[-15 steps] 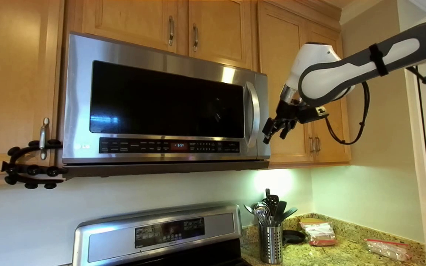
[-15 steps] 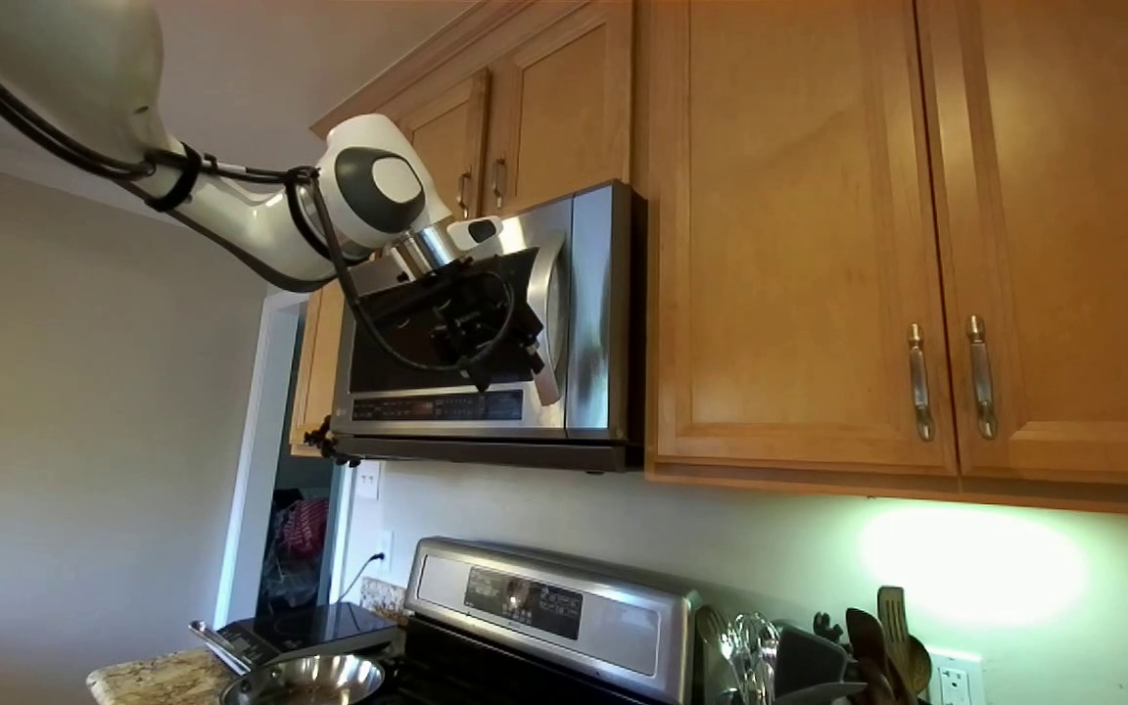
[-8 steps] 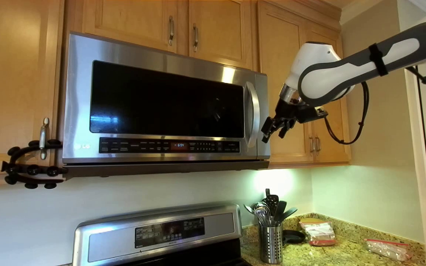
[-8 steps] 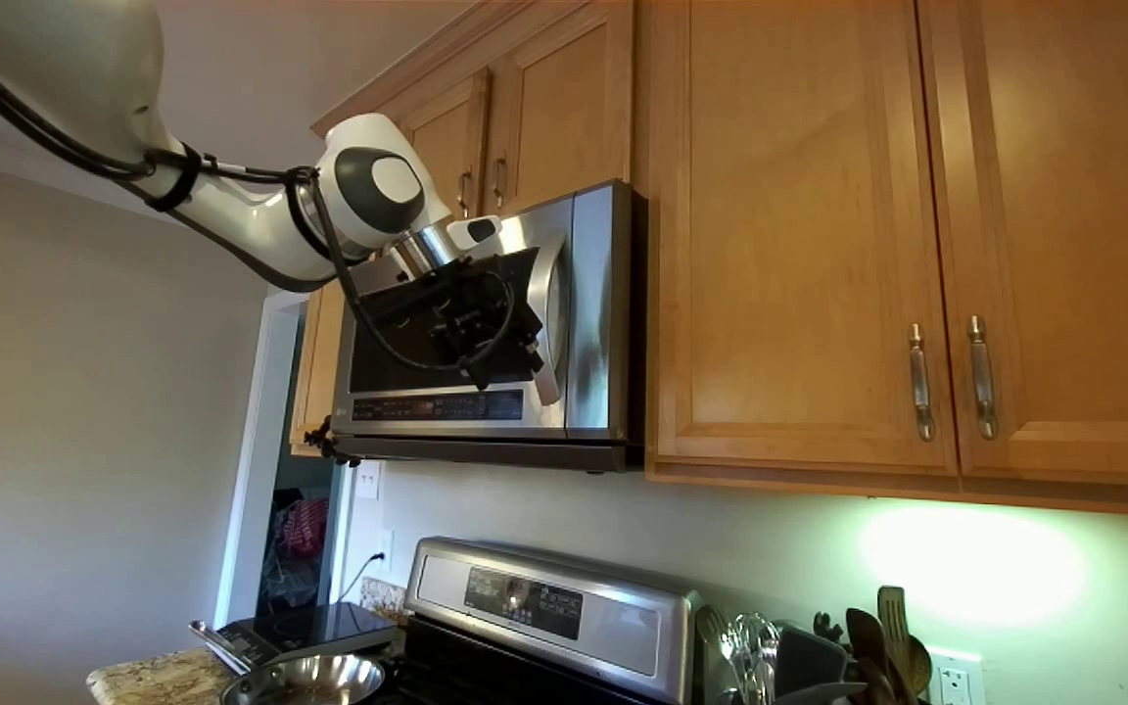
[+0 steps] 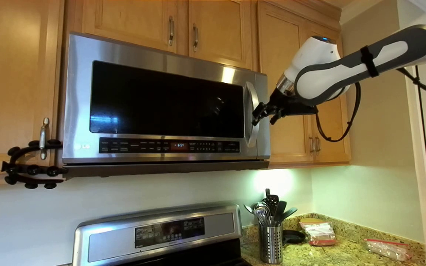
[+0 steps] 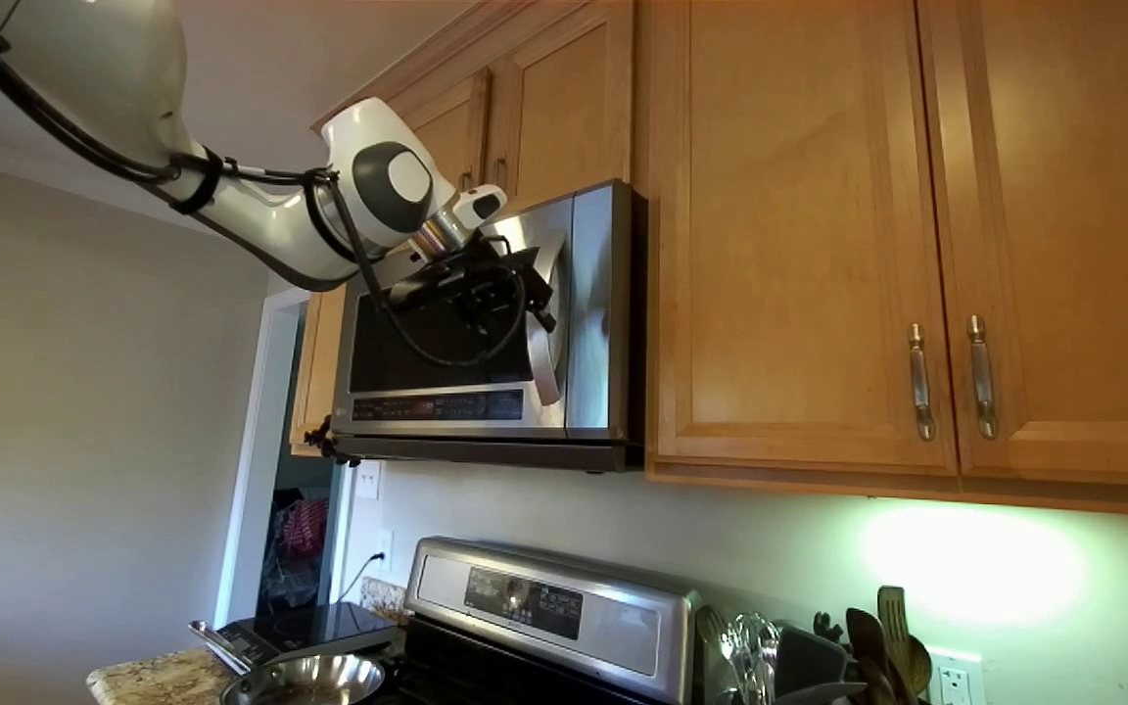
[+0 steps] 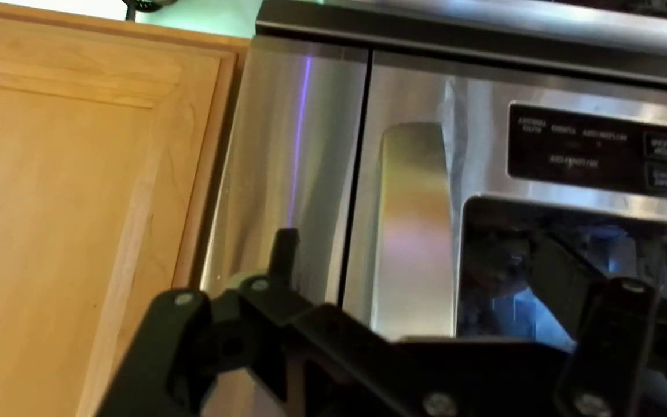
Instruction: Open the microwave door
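Note:
The microwave door (image 5: 165, 99) is shut, with a steel frame and dark glass window; it shows in both exterior views (image 6: 378, 362). Its vertical steel handle (image 5: 252, 140) is at the door's right side and shows in the wrist view (image 7: 414, 231), which is upside down. My gripper (image 5: 264, 120) is open and empty. In the wrist view its fingers (image 7: 414, 252) are wide apart, with the handle between them in the picture. In an exterior view one fingertip overlaps the handle's middle; whether it touches cannot be told. In an exterior view the gripper (image 6: 515, 308) partly hides door and handle.
Wooden cabinets (image 5: 283, 55) stand above and beside the microwave. A black flexible tripod (image 5: 31, 170) hangs at the microwave's far left. The steel stove panel (image 5: 161, 232) is below. A utensil holder (image 5: 271, 244) stands on the counter. A pan (image 6: 305, 678) sits lower left.
My gripper has moved up and closer to the handle, and it points more levelly at the door. Most of this came in the last half second. The door has not moved.

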You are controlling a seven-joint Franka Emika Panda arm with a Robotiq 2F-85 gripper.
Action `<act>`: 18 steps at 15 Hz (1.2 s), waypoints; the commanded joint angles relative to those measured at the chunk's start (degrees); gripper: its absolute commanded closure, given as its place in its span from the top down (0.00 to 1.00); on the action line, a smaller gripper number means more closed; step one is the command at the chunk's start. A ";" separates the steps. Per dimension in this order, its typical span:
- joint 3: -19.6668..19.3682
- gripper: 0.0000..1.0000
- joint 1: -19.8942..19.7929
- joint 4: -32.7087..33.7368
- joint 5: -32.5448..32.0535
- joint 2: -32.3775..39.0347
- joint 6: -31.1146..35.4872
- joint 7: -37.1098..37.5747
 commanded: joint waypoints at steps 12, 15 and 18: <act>2.03 0.26 -3.52 4.76 -0.12 6.64 12.89 13.10; 2.34 0.13 -3.36 5.05 -0.36 6.60 10.49 12.93; 3.19 0.11 -3.94 5.10 -1.86 6.20 9.29 13.63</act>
